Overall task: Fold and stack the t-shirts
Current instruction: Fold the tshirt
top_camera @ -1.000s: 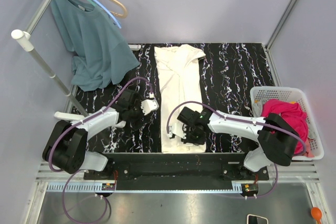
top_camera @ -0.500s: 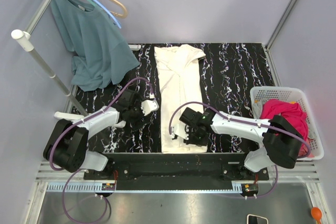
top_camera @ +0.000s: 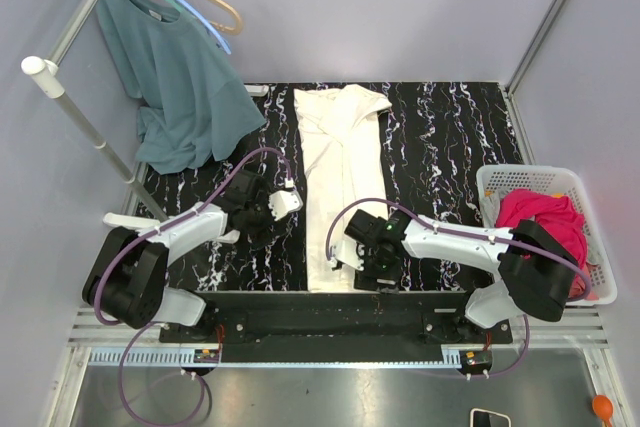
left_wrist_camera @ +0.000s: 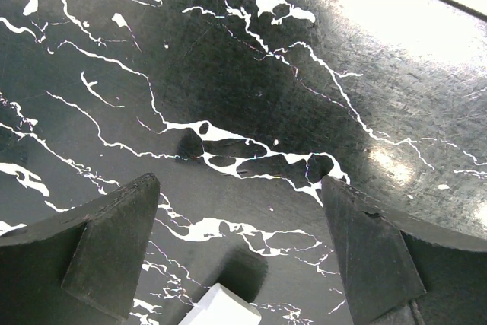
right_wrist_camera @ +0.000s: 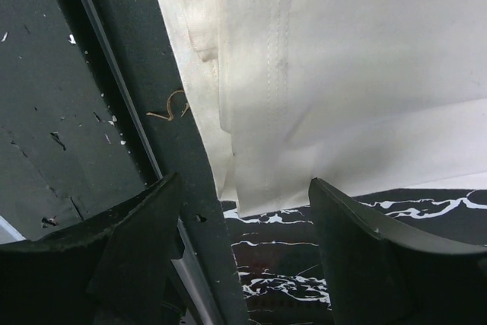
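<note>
The cream tee [top_camera: 340, 157] lies as a long narrow strip down the middle of the table [top_camera: 450, 137], sides turned in, hem at the near edge. The right gripper [top_camera: 371, 269] hangs over that hem, jaws apart, a corner of the cloth showing between them. It looks set to pinch the hem and carry it up for the crosswise fold. The left gripper [top_camera: 255, 219] hovers beside the strip over bare marble, jaws wide, nothing between them, well placed to help. The pink tee [top_camera: 545, 219] sits bundled in the basket [top_camera: 497, 177], not yet folded.
</note>
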Action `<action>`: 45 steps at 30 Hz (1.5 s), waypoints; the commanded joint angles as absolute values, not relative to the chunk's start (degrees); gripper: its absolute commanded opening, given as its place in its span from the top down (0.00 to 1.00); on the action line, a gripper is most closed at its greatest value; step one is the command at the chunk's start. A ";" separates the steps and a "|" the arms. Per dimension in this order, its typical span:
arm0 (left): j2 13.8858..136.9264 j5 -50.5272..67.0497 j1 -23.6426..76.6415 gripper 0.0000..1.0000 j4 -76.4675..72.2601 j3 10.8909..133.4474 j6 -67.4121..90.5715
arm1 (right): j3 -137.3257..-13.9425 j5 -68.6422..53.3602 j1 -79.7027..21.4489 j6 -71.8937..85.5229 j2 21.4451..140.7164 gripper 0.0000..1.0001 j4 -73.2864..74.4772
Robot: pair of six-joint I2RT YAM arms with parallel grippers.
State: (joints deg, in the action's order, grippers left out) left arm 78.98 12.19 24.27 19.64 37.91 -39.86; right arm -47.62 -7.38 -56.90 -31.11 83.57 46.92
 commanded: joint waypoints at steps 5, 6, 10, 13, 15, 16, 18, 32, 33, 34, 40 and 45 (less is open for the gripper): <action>80.51 12.13 24.08 0.08 18.63 39.90 -40.78 | -50.62 -8.52 -57.83 -29.62 82.09 0.21 47.81; 80.59 12.04 24.08 0.08 18.63 40.08 -40.87 | -50.89 -8.70 -58.01 -29.45 82.09 0.21 47.73; 81.21 12.04 24.08 0.07 18.55 41.04 -40.61 | -52.73 -9.05 -58.53 -29.09 83.49 0.19 46.33; 81.65 12.13 24.17 0.07 18.98 41.83 -40.08 | -54.57 -9.23 -58.88 -29.00 86.21 0.18 45.09; 81.21 12.13 24.43 0.07 19.51 42.01 -40.17 | -54.58 -9.14 -58.97 -29.27 86.83 0.17 44.39; 80.86 12.04 24.61 0.06 20.03 42.01 -40.25 | -54.41 -8.97 -59.06 -29.44 87.27 0.17 43.78; 79.20 11.95 26.19 0.05 21.70 41.75 -40.34 | -53.35 -7.91 -58.89 -30.14 87.36 0.17 43.16; 74.97 16.69 41.04 0.03 29.26 44.12 -34.19 | -46.67 -4.31 -58.97 -29.97 82.09 0.17 44.65; 75.32 17.22 41.57 0.02 29.44 44.56 -33.93 | -46.15 -3.96 -58.97 -29.97 81.74 0.17 44.65; 75.84 17.75 42.62 0.02 29.70 44.65 -33.75 | -45.27 -3.52 -58.97 -29.97 80.69 0.17 44.74; 77.60 20.12 47.01 0.01 30.15 45.44 -31.73 | -43.34 -0.27 -58.89 -31.90 75.16 0.17 45.88; 79.71 22.85 49.65 0.01 30.50 45.88 -29.80 | -42.28 2.11 -58.80 -32.96 71.90 0.17 45.79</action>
State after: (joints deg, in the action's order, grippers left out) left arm 78.19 18.46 48.01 30.37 43.57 -32.27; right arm -42.81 -1.02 -58.48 -31.20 74.96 45.39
